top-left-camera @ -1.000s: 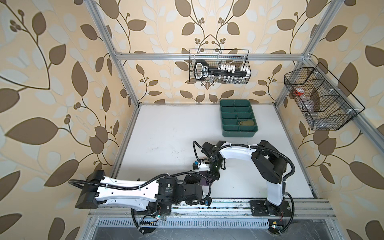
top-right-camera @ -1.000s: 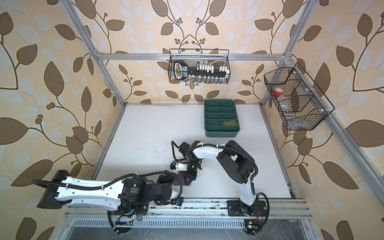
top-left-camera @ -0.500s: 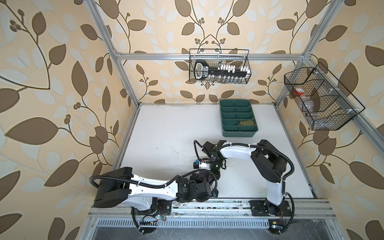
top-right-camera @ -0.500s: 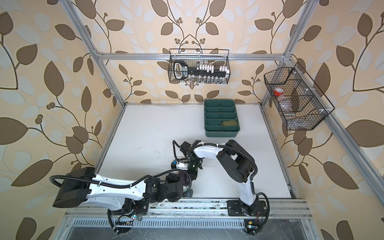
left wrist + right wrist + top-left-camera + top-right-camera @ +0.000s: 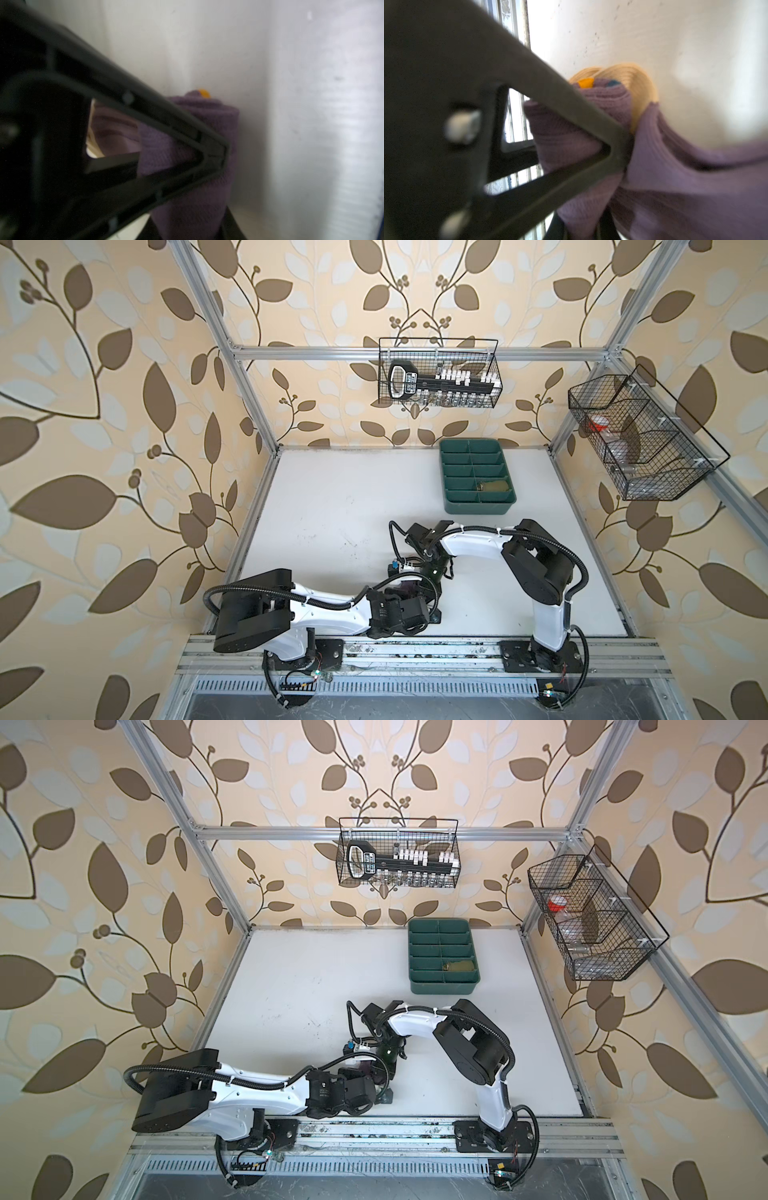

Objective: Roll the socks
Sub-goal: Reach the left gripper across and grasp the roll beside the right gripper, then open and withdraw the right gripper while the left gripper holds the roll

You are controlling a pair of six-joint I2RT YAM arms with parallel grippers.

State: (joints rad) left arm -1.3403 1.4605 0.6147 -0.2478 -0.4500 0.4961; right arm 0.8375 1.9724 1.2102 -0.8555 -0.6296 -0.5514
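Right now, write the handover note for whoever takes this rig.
Left gripper: shut on the purple sock's rolled part.
Right gripper: shut on the same sock, by its beige patch.
Both are near the table's front edge.
Olive green sock sits in the dark green divided tray, right column, second compartment from the front; apparently done.
To do: finish rolling the purple sock.

A: What are the walls (image 5: 104, 406) like?
B: Beige paper with brown leaves, behind an aluminium frame (image 5: 374, 353).
A: And below?
B: A white table (image 5: 332, 497), evenly lit. A wire basket (image 5: 436, 339) hangs at the back, a second basket (image 5: 665, 477) at the side.
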